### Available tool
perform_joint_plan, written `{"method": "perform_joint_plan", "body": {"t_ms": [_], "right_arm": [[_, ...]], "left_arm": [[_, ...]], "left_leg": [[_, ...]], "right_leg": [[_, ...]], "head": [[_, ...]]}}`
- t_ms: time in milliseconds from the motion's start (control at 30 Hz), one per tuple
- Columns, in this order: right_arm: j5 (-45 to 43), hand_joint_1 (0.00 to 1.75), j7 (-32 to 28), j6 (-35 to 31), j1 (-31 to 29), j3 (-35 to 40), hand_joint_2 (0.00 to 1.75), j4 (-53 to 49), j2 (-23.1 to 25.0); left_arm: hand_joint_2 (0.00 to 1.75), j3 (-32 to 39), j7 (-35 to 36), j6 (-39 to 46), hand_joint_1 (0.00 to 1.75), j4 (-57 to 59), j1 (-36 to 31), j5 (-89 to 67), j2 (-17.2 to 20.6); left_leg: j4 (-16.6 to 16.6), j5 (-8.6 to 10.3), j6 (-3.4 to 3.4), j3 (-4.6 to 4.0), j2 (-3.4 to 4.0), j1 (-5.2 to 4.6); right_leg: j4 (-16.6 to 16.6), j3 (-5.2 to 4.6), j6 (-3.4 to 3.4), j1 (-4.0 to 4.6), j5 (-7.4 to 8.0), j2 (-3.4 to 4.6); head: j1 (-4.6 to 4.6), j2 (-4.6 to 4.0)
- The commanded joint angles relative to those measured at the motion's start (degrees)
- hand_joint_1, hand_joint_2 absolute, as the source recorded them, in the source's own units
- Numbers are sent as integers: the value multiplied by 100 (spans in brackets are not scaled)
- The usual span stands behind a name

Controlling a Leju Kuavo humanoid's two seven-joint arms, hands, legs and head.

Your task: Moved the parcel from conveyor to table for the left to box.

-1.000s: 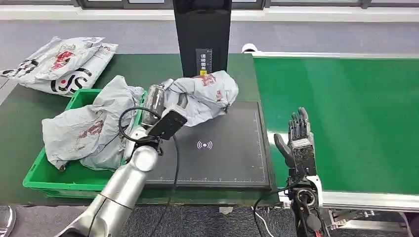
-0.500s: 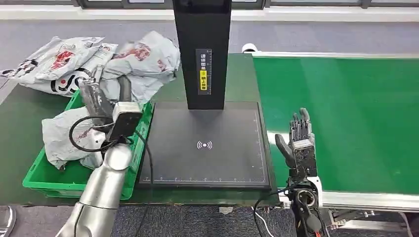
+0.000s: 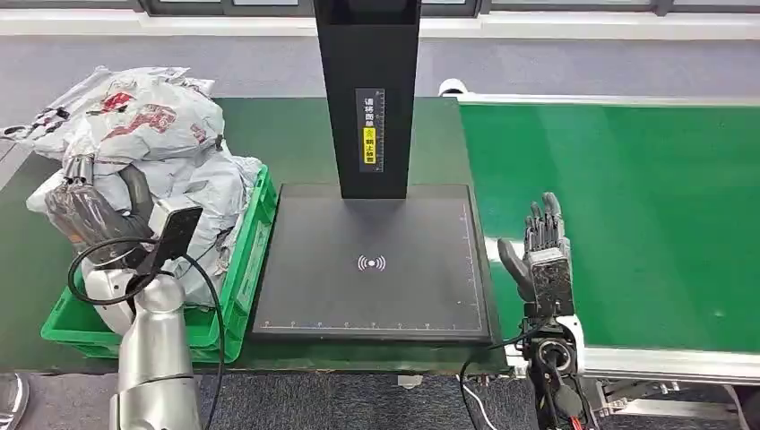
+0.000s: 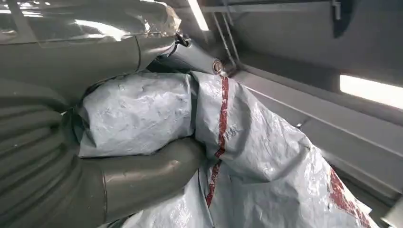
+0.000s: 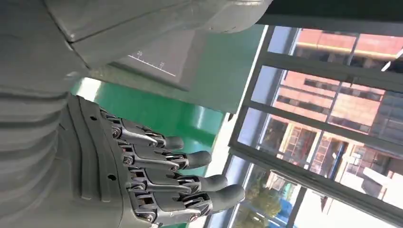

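My left hand grips a grey parcel with red print and holds it over the green box at the left of the table. In the left wrist view the thumb presses into the crumpled parcel. Another grey parcel lies in the box under it. My right hand stands upright at the near edge of the green conveyor, fingers straight and apart, holding nothing. The right wrist view shows that right hand with nothing in it.
A black scan pad lies in the middle of the table, with a tall black post at its far side. More grey parcels lie on the table behind the box. A cable loops off my left wrist.
My left arm has swung the parcel from over the scan pad leftward to above the green box. The right hand has not moved.
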Motion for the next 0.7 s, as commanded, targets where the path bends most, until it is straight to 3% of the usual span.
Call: {"method": "perform_joint_plan", "body": {"t_ms": [33,167,300,400,433,467,500,533,567,700], "right_arm": [[-13,0,35,13,-208,-139,175,332,13],[-19,0,30,4,-245,-149,175,380,29],[-2,0,61,12,-426,-183,175,520,27],[12,0,74,2,-430,-227,175,503,-4],[15,0,85,25,-419,-254,175,483,-16],[46,0,104,46,-432,-254,175,496,-27],[116,0,139,112,-492,-251,175,562,-41],[153,0,141,138,-527,-259,175,599,-44],[233,0,152,195,-586,-249,175,682,-46],[267,0,154,217,-657,-263,175,767,-31]], "left_arm": [[175,728,-10,5,175,114,-158,-17,-192],[175,1043,155,5,175,405,-292,-86,-179],[175,1551,463,5,175,1077,-495,-765,101],[175,1112,1180,5,175,1989,-580,-990,457],[175,679,1969,5,175,2483,-627,-1480,710],[175,401,2291,-123,175,3132,-754,-1434,884],[175,-115,2885,-317,175,3978,-977,-1565,1176],[175,-266,2810,-615,175,4257,-1069,-1197,1223],[175,-685,3487,-1030,175,4601,-1130,-1552,1383],[175,-746,3685,-1362,175,4813,-1183,-1519,1409]], "left_leg": [[-4,-4,-1,12,16,2],[-8,-2,-2,16,14,2],[-12,-2,-4,22,31,1],[-38,4,-10,48,44,8],[-47,11,-10,52,36,9],[-34,9,-9,39,15,8],[-30,12,-7,32,-9,3],[-26,10,-6,30,-11,4],[-28,18,-7,27,-28,6],[-23,17,-6,24,-29,3]], "right_leg": [[-6,9,-4,3,1,10],[-9,13,-5,3,1,7],[-11,14,-8,3,6,21],[-38,37,-18,12,15,27],[-48,45,-20,13,19,16],[-34,37,-15,12,11,-1],[-27,35,-11,6,5,-21],[-23,33,-10,6,3,-22],[-26,35,-12,8,5,-42],[-19,30,-11,6,2,-41]], "head": [[0,2],[0,2],[0,0],[0,0],[0,2],[0,2],[0,0],[0,0],[0,0],[0,2]]}}
